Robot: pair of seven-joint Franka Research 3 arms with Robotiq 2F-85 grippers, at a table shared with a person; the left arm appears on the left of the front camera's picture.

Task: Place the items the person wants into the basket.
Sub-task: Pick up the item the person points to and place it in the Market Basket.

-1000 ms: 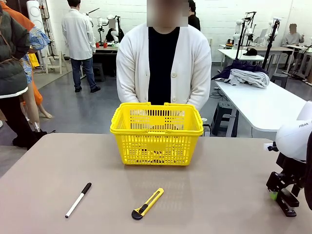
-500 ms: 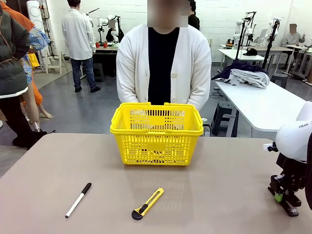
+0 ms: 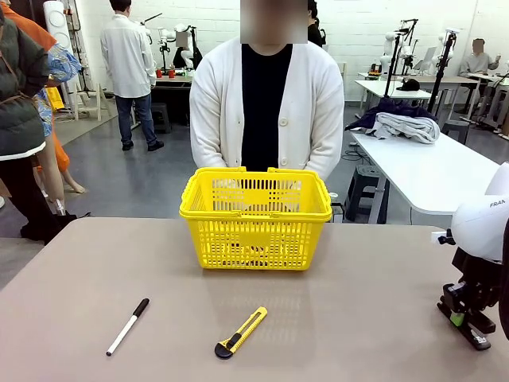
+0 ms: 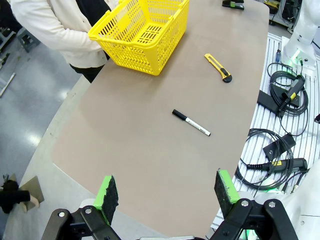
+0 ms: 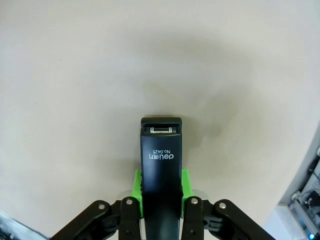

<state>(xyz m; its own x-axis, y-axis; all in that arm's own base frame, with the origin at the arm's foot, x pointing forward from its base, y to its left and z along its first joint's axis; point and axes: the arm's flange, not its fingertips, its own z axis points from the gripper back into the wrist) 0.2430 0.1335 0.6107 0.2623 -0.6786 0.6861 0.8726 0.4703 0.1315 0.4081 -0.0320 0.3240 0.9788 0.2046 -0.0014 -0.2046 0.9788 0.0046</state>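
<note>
Right gripper (image 5: 161,192) clamped on black stapler (image 5: 160,165) above bare taupe table (image 3: 358,302), left gripper (image 4: 167,192) spread wide, yellow basket (image 3: 255,219) at far edge, white workbenches (image 3: 429,171) behind.

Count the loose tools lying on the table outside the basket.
2. The white black-capped marker lies near the table's left front; the yellow utility knife lies at center front. The basket may hide more behind its lattice.
</note>
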